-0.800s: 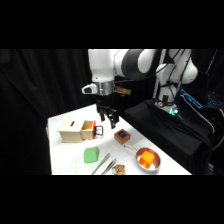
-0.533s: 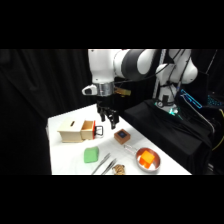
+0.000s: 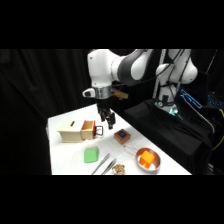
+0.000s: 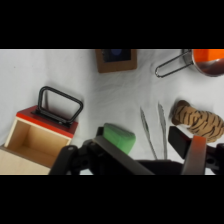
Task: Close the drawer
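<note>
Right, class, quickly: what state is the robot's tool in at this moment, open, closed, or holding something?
Tool: holding nothing, hanging above the drawer, which is pulled out; the tool is open.

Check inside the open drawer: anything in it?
The wrist view shows bare wood inside the drawer; nothing visible. Its rear, nearest the box, is hidden under the box's top, so that part stays unseen.

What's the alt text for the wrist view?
An orange-brown drawer stands pulled open at left, its dark loop handle raised. Nearby on the white table lie a green block, metal tongs and a striped toy.
</note>
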